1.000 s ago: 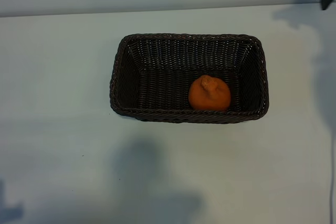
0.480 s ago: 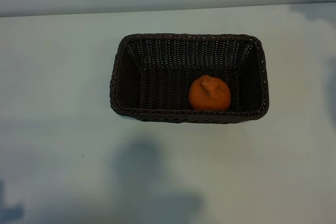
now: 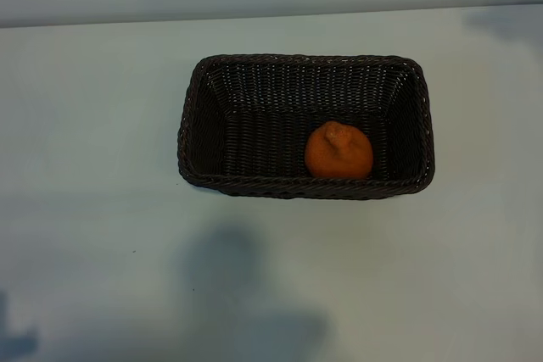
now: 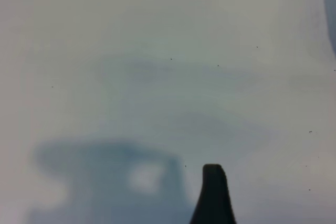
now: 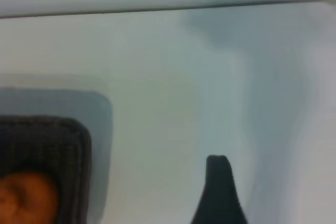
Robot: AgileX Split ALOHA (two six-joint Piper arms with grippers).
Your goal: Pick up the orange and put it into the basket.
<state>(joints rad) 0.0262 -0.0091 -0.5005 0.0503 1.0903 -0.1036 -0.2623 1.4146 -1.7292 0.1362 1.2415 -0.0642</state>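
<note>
Orange [image 3: 338, 151] rests on the floor of the basket [image 3: 197, 125], close against the long wall nearest the bottom of the exterior view and toward the right-hand end; its raised knob points up and it touches no gripper. Basket stands flat on the tabletop [image 3: 93, 125]; neither arm appears in the exterior view.

Right gripper: only one dark fingertip [image 5: 219, 192] shows in the right wrist view, with bare tabletop beside it and a corner of the basket and the orange at the frame edge; nothing lies between the fingers, which stand apart and empty. Left gripper: one fingertip [image 4: 213, 195] shows over bare tabletop, away from the basket; its fingers also stand wide and hold nothing.

Judgement: the placement looks complete; remaining risks are small.
- Rolling: the round fruit lies near one wall; a knock to the basket could send it across the floor, though the sloping sides should contain it.
- Contact: an arm passing low over the braided rim could catch it and drag or tip the light basket.
- Re-grasp: a needless second approach could lift the orange out again.
</note>
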